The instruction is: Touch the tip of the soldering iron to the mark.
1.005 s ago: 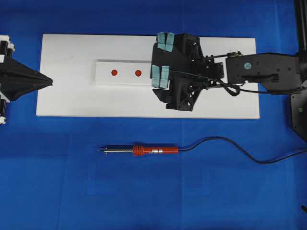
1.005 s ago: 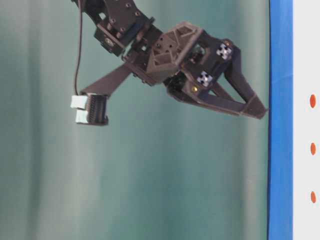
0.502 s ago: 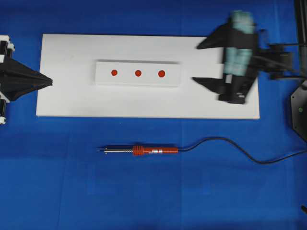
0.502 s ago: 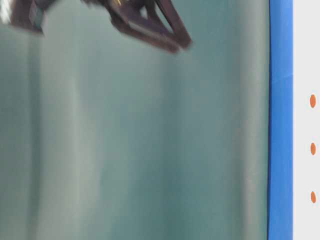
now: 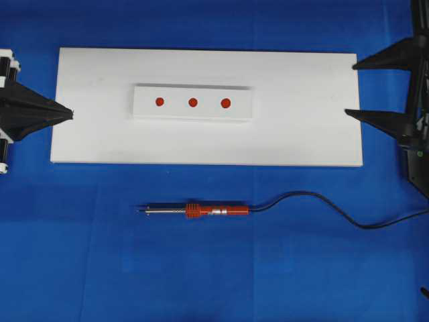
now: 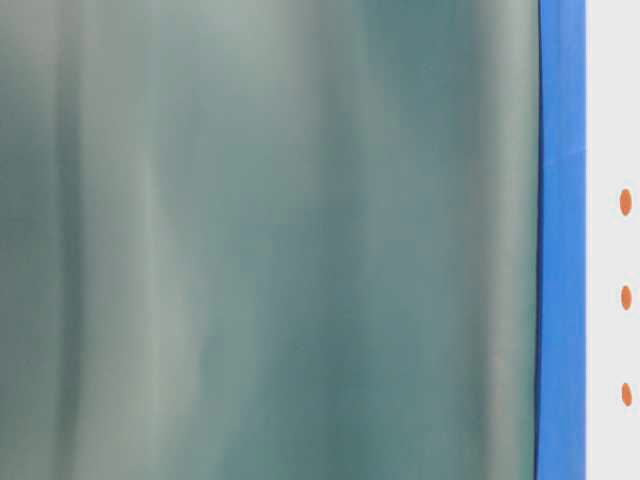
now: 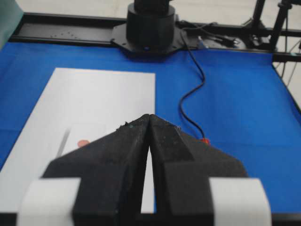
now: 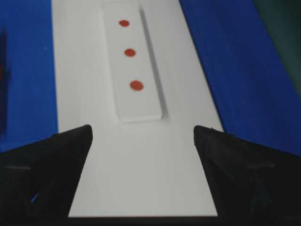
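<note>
Since a second ago the right gripper (image 5: 350, 88) has pulled back from over the strip (image 5: 193, 102) to the board's (image 5: 201, 141) right edge, jaws spread wide and empty. Left gripper (image 5: 71, 113) sits closed at the left edge. The iron (image 5: 194, 210) lies on the table (image 5: 201, 268), tip (image 5: 139, 210) leftward.

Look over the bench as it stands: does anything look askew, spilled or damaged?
Nothing stands out. The soldering iron lies flat on the blue cloth, parallel to the white board; the strip with three red marks sits square on the board.
</note>
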Controlling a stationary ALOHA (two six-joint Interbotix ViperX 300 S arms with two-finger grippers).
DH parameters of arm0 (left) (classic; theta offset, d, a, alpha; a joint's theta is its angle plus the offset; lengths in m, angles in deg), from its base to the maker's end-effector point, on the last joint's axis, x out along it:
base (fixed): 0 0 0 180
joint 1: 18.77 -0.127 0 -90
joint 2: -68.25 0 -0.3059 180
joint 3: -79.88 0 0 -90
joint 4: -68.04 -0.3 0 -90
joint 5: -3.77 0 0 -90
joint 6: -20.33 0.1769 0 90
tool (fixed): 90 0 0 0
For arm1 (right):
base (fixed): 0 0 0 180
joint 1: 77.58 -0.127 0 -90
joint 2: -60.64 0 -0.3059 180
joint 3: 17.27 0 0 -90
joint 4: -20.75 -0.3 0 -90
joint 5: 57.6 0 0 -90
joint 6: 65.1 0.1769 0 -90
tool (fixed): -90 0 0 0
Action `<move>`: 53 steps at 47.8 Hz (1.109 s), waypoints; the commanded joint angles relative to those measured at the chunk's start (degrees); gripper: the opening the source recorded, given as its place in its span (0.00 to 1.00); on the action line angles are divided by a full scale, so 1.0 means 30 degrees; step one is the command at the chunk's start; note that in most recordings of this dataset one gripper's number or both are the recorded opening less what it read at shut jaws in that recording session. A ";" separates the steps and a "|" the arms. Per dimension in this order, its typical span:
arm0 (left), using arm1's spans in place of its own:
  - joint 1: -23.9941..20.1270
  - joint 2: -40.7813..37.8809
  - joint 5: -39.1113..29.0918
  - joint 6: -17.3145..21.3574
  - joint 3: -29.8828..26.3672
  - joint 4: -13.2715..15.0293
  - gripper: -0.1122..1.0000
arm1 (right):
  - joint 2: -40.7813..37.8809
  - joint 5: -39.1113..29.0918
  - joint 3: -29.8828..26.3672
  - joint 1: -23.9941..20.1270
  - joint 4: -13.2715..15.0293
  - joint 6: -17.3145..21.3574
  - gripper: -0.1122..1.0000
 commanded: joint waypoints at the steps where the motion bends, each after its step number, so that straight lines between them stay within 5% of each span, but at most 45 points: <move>1: 0.0000 -0.0059 0.0352 -0.0029 -0.0205 0.0000 0.10 | 0.0820 0.0791 0.0703 0.0088 -0.0205 0.0059 0.85; 17: 0.0000 -0.0059 0.0557 -0.0029 -0.0176 0.0000 0.10 | 0.1846 0.2754 0.2988 0.0410 -0.1113 0.0088 0.82; 53: 0.0000 -0.0205 0.0586 -0.0029 -0.0176 -0.0029 0.10 | 0.1611 0.3164 0.3105 0.0410 -0.1172 0.0088 0.82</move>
